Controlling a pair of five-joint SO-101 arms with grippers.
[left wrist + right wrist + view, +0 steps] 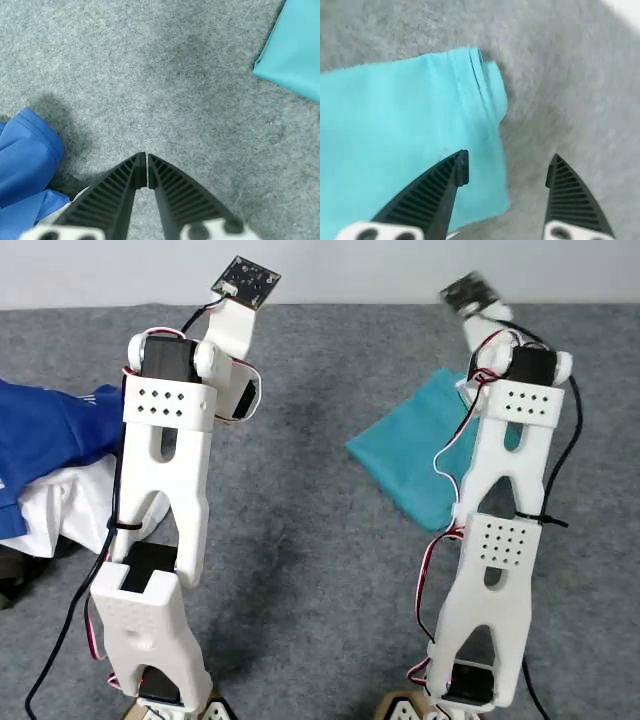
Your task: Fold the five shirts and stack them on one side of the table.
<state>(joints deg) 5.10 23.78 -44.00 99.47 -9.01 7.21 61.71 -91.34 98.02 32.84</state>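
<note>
Right pincer (509, 159) gapes wide above teal shirt (395, 125); left pincer (146, 159) closed.

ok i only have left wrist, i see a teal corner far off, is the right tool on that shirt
Observer: The right tool is open at the teal shirt's edge, one fingertip over the cloth and the other over bare table. I cannot tell if it touches.
Operator: and the blue one by me, is it folded
Observer: No. In the high view the blue shirt lies bunched up on the left arm's side, partly over a crumpled white shirt.
</note>
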